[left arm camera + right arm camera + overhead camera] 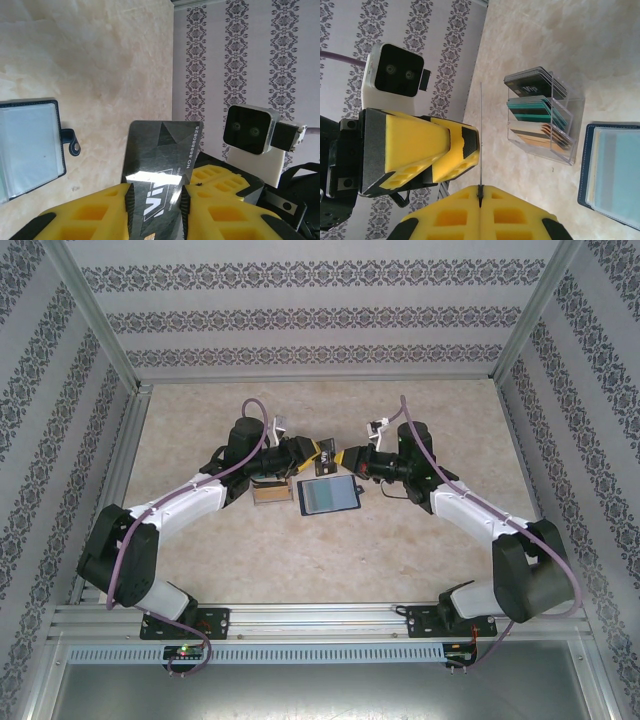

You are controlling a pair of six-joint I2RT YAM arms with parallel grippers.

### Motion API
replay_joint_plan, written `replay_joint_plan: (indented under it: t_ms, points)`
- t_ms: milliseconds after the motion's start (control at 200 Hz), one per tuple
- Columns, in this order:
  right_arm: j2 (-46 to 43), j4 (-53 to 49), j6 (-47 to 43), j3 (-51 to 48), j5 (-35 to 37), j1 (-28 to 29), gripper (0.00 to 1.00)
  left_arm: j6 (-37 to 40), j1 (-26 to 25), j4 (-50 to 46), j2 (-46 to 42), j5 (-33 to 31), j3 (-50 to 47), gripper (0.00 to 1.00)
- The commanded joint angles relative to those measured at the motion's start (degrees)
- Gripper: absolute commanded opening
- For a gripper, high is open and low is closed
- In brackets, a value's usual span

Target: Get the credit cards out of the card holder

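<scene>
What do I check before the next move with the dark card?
1. Right gripper shut on card: ok, card edge-on in its closed jaws.
2. Left gripper holding card: cannot tell; card sits between its jaws, contact unclear.
3. Card clear of organizer and holder: ok.
4. Organizer sorted dark, teal, tan: ok.
5. Holder open flat on table: ok.
6. Holder emptied: cannot tell.

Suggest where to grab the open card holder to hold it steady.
Probably the closure tab, coming down from above: the card holder lies open and flat on the table, and the tab juts past its edge.
</scene>
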Motion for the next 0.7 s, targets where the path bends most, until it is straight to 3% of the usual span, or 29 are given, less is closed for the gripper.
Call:
replay_joint_plan:
  t_ms: [0, 280, 505, 694]
  points:
    - [0.44, 2.59, 0.32, 0.87, -0.77, 0.46, 0.00, 0.54, 0.14, 0.59, 0.05, 1.07, -0.52, 0.33]
    - [0.39, 2.42, 0.19, 1.05, -0.33, 0.45, 0.00, 3.60, 0.23, -5.68, -3.34, -4.33, -1.49, 0.34]
    - [1.05, 3.52, 0.82, 1.50, -1.12, 1.13, 0.00, 2.71, 0.11, -3.03, -1.40, -1.46, -1.46, 0.33]
    - [2.83, 4.00, 0.90, 1.36, -1.56, 2.03, 0.00, 2.07, 0.11, -1.10, -1.69, -0.48, -1.28, 0.24]
